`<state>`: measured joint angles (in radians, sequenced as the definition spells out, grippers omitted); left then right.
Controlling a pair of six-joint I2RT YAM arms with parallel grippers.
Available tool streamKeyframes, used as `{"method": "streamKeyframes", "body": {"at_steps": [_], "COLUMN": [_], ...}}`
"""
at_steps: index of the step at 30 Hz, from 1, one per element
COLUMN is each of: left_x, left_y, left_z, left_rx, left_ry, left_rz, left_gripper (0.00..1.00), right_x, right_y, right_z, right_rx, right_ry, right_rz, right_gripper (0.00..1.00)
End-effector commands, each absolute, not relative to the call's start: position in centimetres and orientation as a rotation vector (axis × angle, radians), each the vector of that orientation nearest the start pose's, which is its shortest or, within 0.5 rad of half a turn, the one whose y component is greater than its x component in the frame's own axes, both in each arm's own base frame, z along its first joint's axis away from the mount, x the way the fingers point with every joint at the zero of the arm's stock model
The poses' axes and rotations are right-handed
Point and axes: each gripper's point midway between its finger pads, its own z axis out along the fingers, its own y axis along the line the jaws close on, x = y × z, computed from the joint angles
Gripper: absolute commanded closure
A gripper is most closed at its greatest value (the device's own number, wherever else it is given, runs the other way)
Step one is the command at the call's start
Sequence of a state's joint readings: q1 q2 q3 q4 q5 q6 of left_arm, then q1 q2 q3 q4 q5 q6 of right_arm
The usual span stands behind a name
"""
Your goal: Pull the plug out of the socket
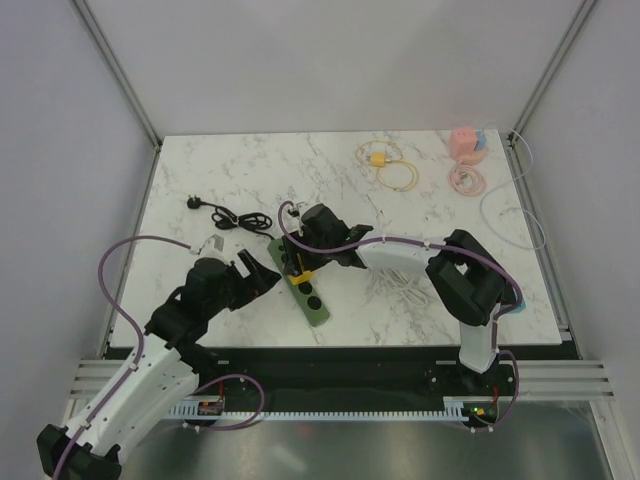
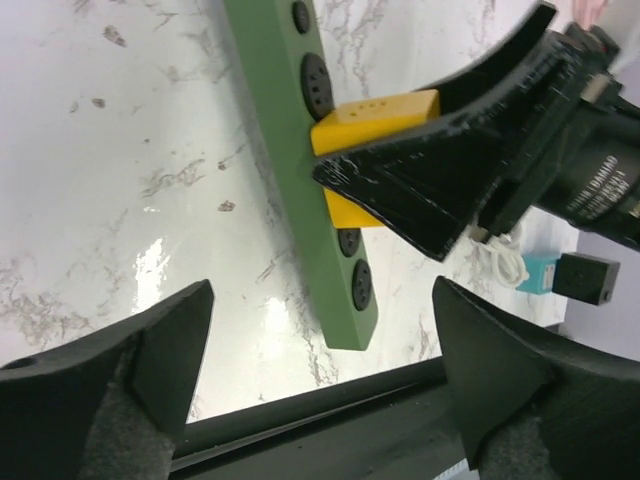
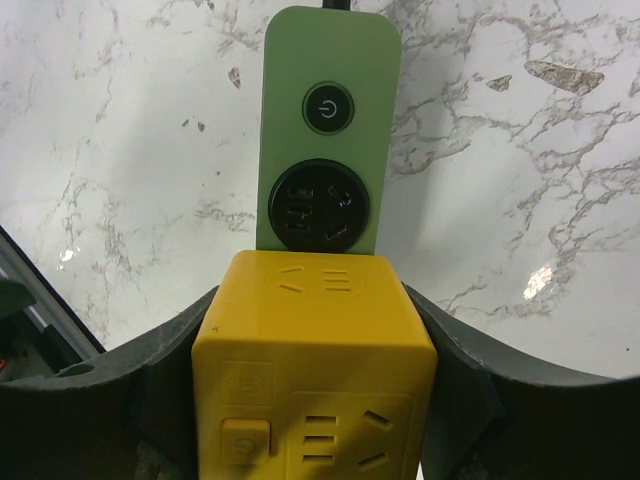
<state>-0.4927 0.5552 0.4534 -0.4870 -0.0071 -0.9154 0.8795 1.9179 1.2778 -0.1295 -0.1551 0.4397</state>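
Observation:
A green power strip (image 1: 303,285) lies on the marble table, also in the left wrist view (image 2: 290,150) and the right wrist view (image 3: 325,90). A yellow cube plug (image 1: 304,277) sits on it. My right gripper (image 1: 300,272) is shut on the yellow plug (image 3: 313,375), its fingers (image 3: 160,380) pressed against both sides; the left wrist view shows the same grip on the plug (image 2: 375,115). My left gripper (image 1: 262,275) is open and empty (image 2: 320,340), just left of the strip's middle.
A black cable with a plug (image 1: 225,215) lies at the back left. Yellow cables (image 1: 390,165) and pink items (image 1: 466,150) lie at the back right. A white cable (image 1: 395,285) lies under the right arm. The table's front edge (image 2: 330,395) is close to the left gripper.

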Motion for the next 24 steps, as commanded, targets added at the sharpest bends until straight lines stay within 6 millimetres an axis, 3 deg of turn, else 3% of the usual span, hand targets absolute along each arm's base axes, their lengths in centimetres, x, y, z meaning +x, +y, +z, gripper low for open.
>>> {"method": "streamKeyframes", "body": {"at_steps": [1, 5, 10, 14, 24], "left_x": [21.1, 22.4, 23.6, 25.3, 25.4], "left_y": [-13.5, -13.1, -12.3, -12.6, -13.4], "left_z": [13.8, 12.3, 10.8, 11.6, 8.5], "left_rx": [-0.584, -0.649, -0.750, -0.689, -0.667], "left_ry": [2.174, 2.227, 2.231, 2.167, 2.270], "left_rz": [-0.750, -0.727, -0.867, -0.964, -0.983], "left_gripper": [0.01, 0.00, 0.03, 0.06, 0.05], "right_x": [27.5, 26.3, 25.3, 24.9, 24.3], "right_y": [41.5, 41.9, 42.1, 42.2, 42.7], "right_z": [10.4, 10.3, 10.1, 10.2, 10.5], "right_rx": [-0.724, -0.772, -0.797, -0.803, -0.805], "right_ry": [2.271, 2.265, 2.261, 2.262, 2.262], "right_rz": [0.879, 0.955, 1.016, 1.044, 1.112], "right_gripper": [1.00, 1.00, 1.00, 1.00, 1.00]}}
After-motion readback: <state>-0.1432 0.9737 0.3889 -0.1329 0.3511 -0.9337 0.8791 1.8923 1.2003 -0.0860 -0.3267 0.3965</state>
